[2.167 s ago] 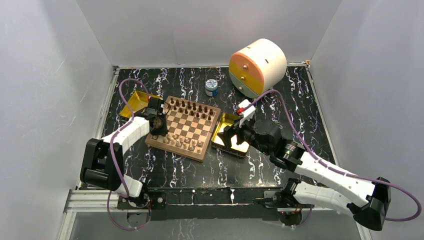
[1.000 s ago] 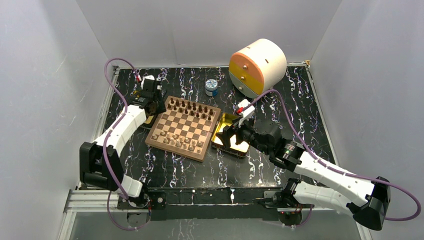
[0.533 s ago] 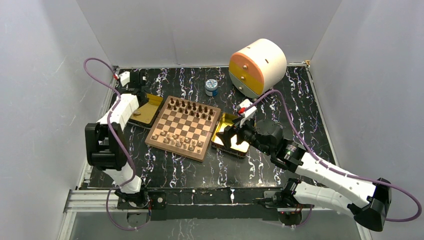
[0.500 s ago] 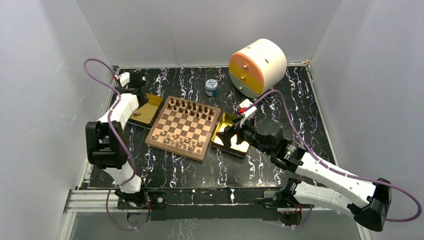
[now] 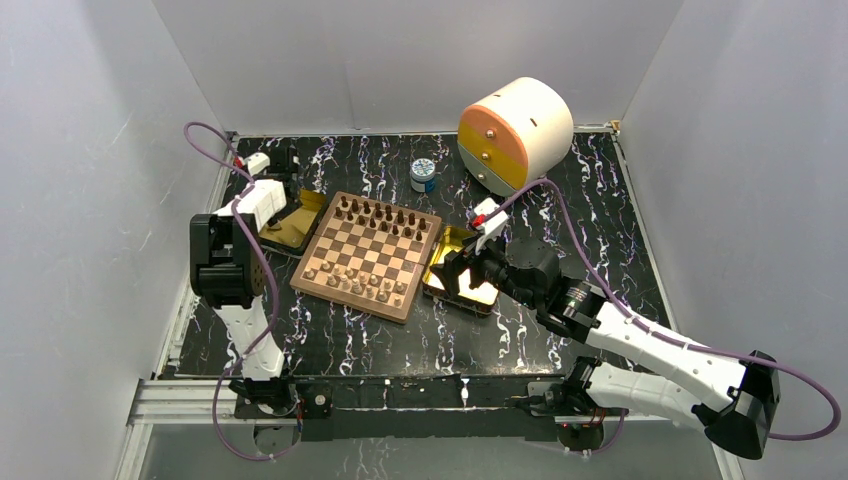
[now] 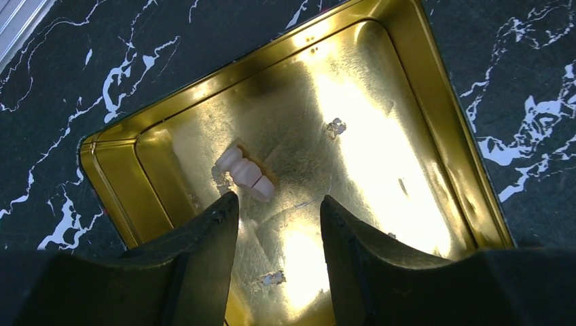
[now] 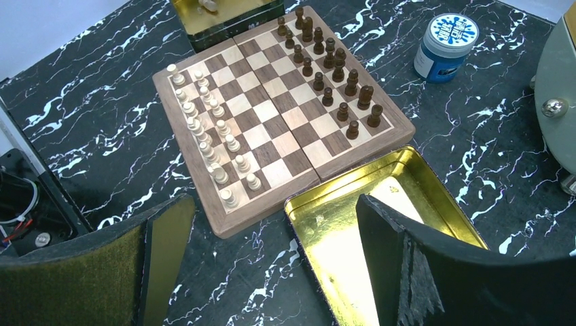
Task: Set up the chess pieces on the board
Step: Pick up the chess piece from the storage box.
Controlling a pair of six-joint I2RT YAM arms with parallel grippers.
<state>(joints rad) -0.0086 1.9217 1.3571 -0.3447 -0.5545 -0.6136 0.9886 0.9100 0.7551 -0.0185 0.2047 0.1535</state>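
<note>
The board (image 5: 366,253) lies mid-table with dark chess pieces (image 5: 380,214) along its far side and pale chess pieces (image 5: 355,282) along its near side; it also shows in the right wrist view (image 7: 275,112). My left gripper (image 6: 278,204) is open over the left gold tray (image 6: 414,88), just above one pale piece (image 6: 246,174) lying on its side. My right gripper (image 7: 272,231) is open and empty over the near end of the right gold tray (image 7: 407,170), beside the board's corner.
A blue-lidded jar (image 5: 423,174) stands behind the board. A round cream and orange drawer unit (image 5: 514,133) sits at the back right. The left gold tray (image 5: 287,226) lies against the board's left side, the right gold tray (image 5: 452,262) against its right side.
My left arm left the board's left edge, swung to the back left, then came over the left gold tray. The right arm has barely moved.
</note>
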